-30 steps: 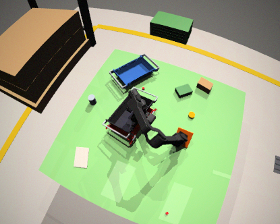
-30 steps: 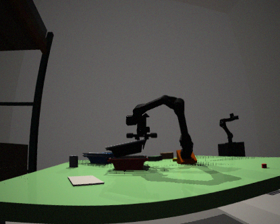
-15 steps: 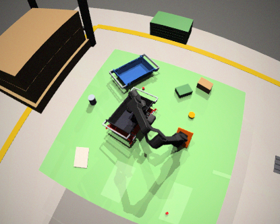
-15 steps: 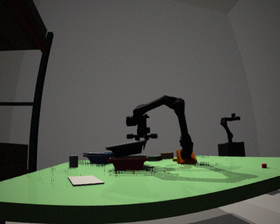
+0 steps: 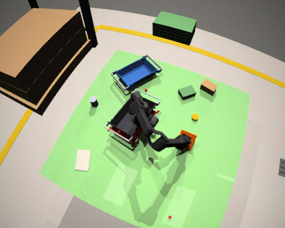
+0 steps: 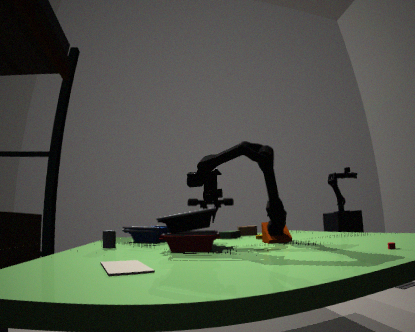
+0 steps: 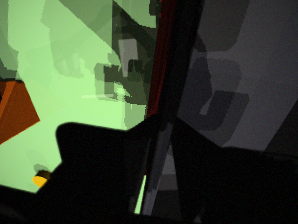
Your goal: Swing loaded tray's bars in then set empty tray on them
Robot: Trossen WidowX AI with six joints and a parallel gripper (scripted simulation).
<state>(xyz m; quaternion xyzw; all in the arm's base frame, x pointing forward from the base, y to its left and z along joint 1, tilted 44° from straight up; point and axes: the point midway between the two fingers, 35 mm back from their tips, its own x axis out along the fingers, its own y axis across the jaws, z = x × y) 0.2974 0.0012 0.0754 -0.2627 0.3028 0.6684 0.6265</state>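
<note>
The loaded dark red tray stands on the green mat, and its red rim shows in the wrist view. My gripper is shut on a long side wall of the empty dark grey tray. It holds this tray just above the red tray. The grey tray is tilted, with the held side higher and the far side low over the red tray. A pale wire bar shows at each short end. The load of blocks is hidden under the grey tray.
A blue tray lies behind. A grey cylinder and a white slab lie to the left. A green block, a brown block and a yellow disc lie near the orange arm base.
</note>
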